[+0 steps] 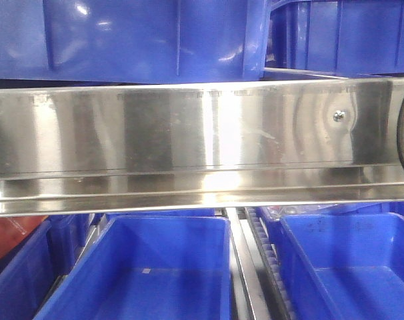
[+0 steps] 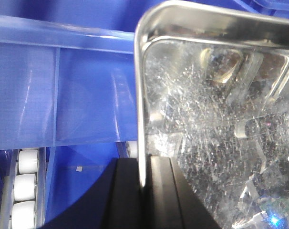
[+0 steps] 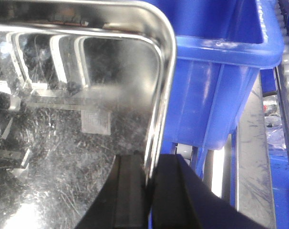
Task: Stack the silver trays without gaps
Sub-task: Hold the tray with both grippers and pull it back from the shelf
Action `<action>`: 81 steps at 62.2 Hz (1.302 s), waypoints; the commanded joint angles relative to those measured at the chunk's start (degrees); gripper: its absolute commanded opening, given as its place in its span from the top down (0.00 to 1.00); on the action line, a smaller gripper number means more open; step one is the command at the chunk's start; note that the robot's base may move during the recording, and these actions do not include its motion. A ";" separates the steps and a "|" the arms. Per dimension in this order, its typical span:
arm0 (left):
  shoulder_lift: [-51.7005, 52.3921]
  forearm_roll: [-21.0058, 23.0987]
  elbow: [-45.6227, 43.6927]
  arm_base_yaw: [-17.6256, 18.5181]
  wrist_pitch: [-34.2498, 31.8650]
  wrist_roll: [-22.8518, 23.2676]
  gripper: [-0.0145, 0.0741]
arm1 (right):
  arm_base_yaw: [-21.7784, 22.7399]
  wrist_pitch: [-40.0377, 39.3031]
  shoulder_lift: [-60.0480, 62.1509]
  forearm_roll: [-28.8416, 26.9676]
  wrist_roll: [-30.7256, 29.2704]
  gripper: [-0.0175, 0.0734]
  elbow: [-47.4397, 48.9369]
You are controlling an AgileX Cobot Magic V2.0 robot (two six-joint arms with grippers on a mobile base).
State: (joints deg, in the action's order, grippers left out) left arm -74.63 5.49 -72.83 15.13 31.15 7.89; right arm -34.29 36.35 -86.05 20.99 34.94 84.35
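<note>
A silver tray (image 2: pixel 206 119) with a scratched shiny floor fills the right of the left wrist view. My left gripper (image 2: pixel 143 160) is shut on its left rim, one black finger (image 2: pixel 123 191) outside and one inside. In the right wrist view a silver tray (image 3: pixel 87 95) fills the left side. My right gripper (image 3: pixel 148 160) is shut on its right rim near the rounded corner. Whether both grip the same tray I cannot tell. Neither trays nor grippers show in the front view.
A long steel rail (image 1: pixel 202 147) with screw heads spans the front view, with blue bins above (image 1: pixel 122 37) and below (image 1: pixel 149 267). White rollers (image 2: pixel 25 186) run beside a blue bin (image 2: pixel 63 95). Another blue bin (image 3: pixel 216 71) stands right of the tray.
</note>
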 commanded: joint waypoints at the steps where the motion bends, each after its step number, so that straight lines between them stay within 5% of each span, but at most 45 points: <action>1: 0.82 0.00 -0.43 0.10 -2.72 0.26 0.85 | -0.14 -2.10 0.97 1.16 -0.96 0.88 0.21; 81: 0.82 0.00 -0.43 0.10 -2.72 0.26 0.85 | -0.14 -2.10 0.97 1.16 -0.96 0.88 0.21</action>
State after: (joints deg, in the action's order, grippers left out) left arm -74.63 5.39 -72.83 15.13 30.93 7.89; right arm -34.29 36.35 -86.05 20.99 34.94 84.35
